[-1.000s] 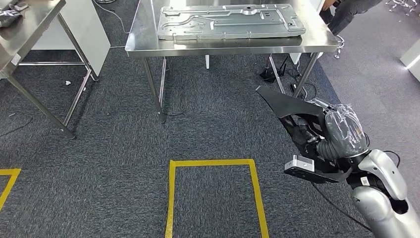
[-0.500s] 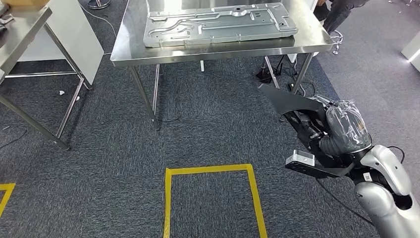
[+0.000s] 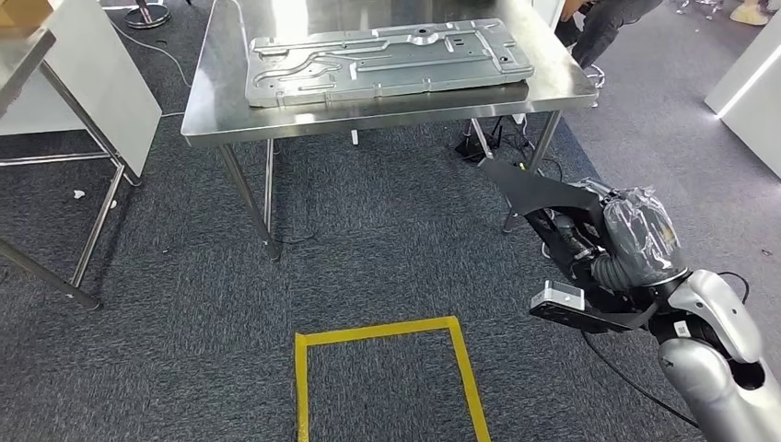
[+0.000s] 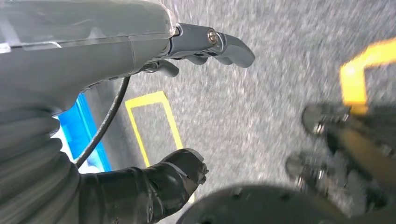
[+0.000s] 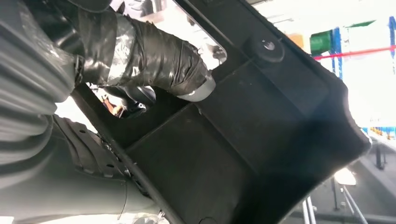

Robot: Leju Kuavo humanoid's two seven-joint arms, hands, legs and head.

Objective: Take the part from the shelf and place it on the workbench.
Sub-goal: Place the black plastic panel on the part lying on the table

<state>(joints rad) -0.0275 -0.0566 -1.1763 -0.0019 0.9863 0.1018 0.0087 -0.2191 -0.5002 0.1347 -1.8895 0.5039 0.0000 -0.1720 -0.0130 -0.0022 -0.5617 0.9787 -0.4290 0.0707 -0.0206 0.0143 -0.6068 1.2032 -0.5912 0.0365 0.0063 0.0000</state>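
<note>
The part [image 3: 536, 189] is a flat black plastic panel with a pointed end; my right hand [image 3: 600, 247] grips it low at the right of the head view, over the carpet. In the right wrist view the taped thumb [image 5: 154, 56] presses on the part [image 5: 280, 121]. The workbench [image 3: 387, 118], a steel table, stands ahead and to the left, with a large stamped metal panel [image 3: 387, 57] lying on it. My left hand [image 4: 116, 51] hangs over the floor with its fingers [image 4: 224, 44] apart and nothing in them.
A yellow tape square [image 3: 378, 330] marks the carpet in front of me. A second steel table [image 3: 28, 55] and a white board [image 3: 101, 83] stand at the left. Cables [image 3: 488, 143] lie under the workbench. A person's legs [image 3: 612, 23] are behind it, and a white cabinet [image 3: 751, 92] stands at the far right.
The whole picture has shifted: the camera moved, so the workbench and tape square now sit further left and lower. My right hand still holds the part the same way.
</note>
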